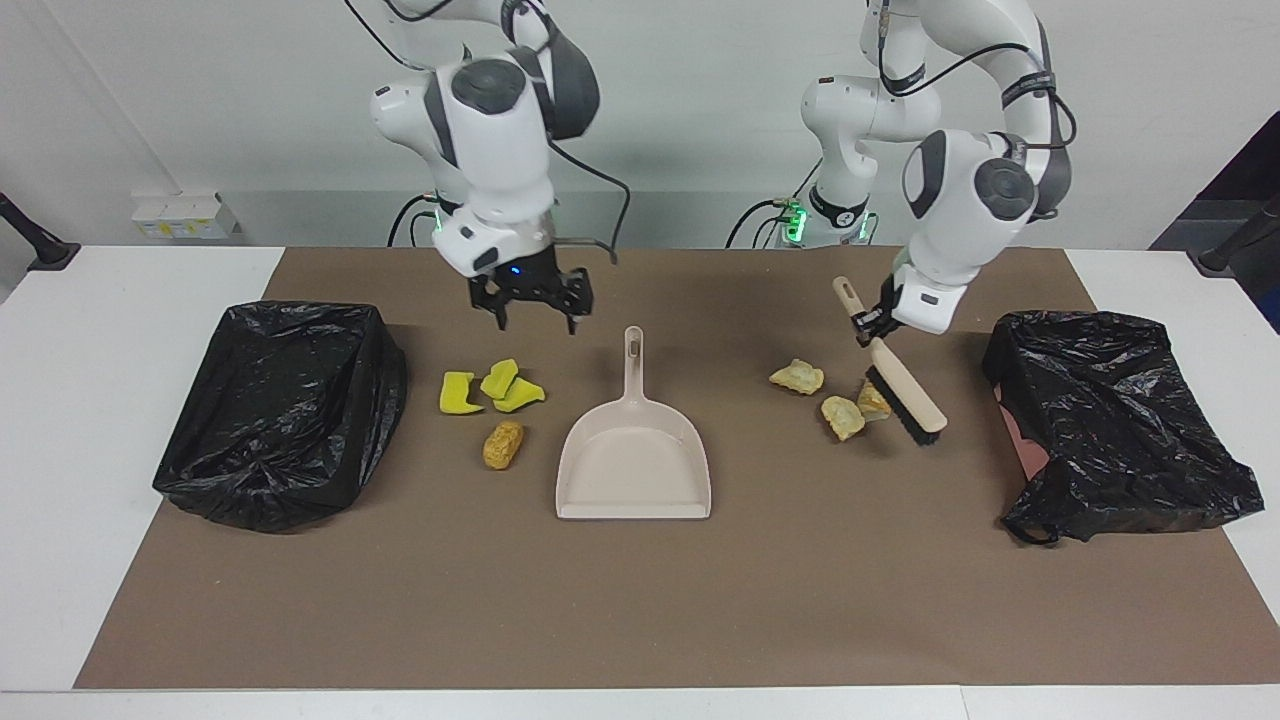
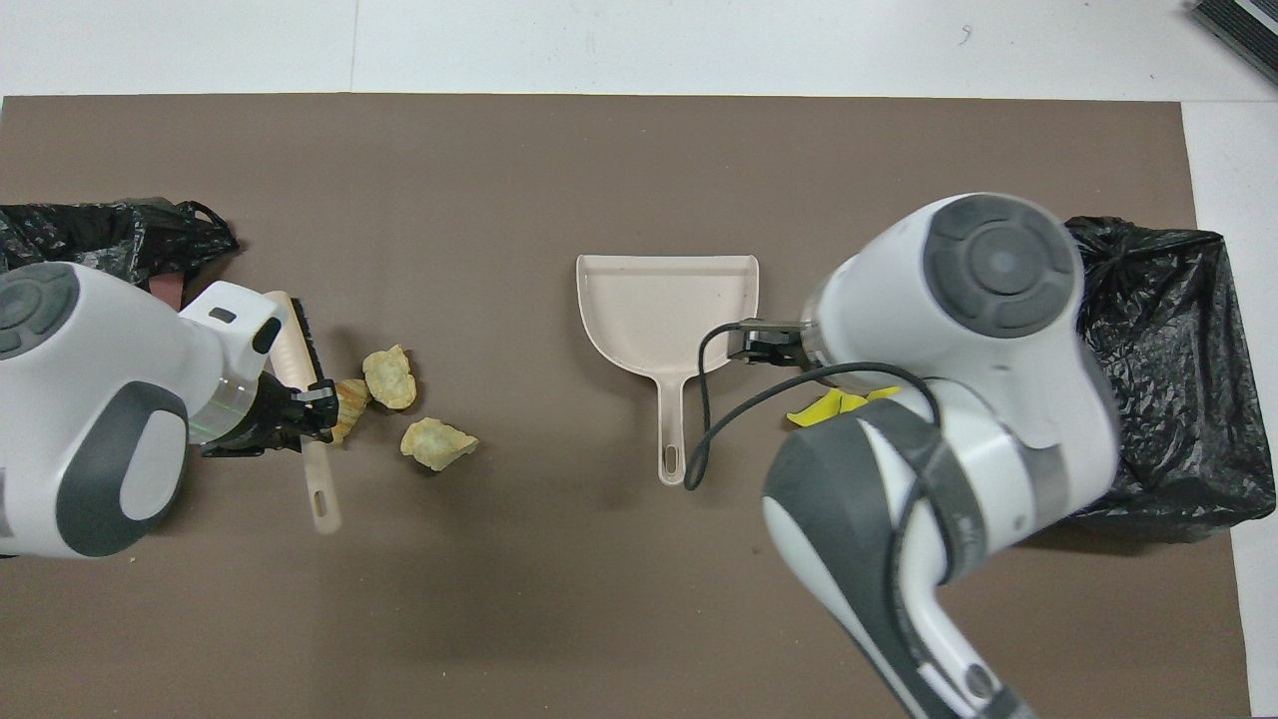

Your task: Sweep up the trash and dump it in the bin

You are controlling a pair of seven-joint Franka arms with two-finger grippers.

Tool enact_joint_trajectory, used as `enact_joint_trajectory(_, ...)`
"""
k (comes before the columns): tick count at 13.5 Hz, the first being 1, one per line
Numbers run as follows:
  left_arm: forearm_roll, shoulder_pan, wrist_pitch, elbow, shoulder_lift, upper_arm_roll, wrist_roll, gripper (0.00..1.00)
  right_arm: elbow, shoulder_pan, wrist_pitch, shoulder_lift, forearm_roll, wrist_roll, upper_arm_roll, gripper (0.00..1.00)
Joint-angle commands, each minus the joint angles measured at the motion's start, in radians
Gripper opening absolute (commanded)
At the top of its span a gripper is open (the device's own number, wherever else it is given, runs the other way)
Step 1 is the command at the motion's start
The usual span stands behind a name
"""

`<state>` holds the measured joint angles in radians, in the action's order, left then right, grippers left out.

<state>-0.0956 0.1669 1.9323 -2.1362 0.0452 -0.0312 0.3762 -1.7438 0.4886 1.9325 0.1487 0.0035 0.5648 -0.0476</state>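
My left gripper is shut on the handle of a beige brush. The brush slants down, its black bristles above the mat beside three tan trash lumps, on the side toward the left arm's end. One lump is partly hidden by the brush. My right gripper hangs open and holds nothing, over the mat between the dustpan's handle and the yellow sponge pieces. An orange-brown lump lies beside the beige dustpan. A black-bagged bin stands at the right arm's end.
A second black-bagged bin sits at the left arm's end of the brown mat, close to the brush. In the overhead view the right arm covers most of the yellow pieces and the orange-brown lump.
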Motion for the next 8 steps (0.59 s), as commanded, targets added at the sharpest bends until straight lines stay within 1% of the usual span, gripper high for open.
enact_joint_trajectory(1,0.011,-0.088,0.028,-0.051,0.013,0.013,-0.153,0.0,0.012,0.059,0.069,0.067,0.027,0.092,0.006,1.0)
enact_joint_trajectory(3,0.011,-0.119,0.056,-0.095,0.019,0.013,-0.219,0.0,0.0,0.105,0.117,0.112,0.046,0.098,0.008,1.0)
enact_joint_trajectory(4,0.011,-0.119,0.057,-0.112,0.021,0.014,-0.249,0.0,-0.017,0.117,0.124,0.121,0.046,0.086,0.009,1.0)
enact_joint_trajectory(6,0.011,-0.109,0.059,-0.135,0.031,0.014,-0.267,0.0,-0.092,0.12,0.16,0.117,0.046,0.055,0.009,1.0)
enact_joint_trajectory(8,0.011,-0.107,0.057,-0.171,0.05,0.014,-0.359,0.0,-0.141,0.12,0.174,0.109,0.046,0.017,0.009,1.0)
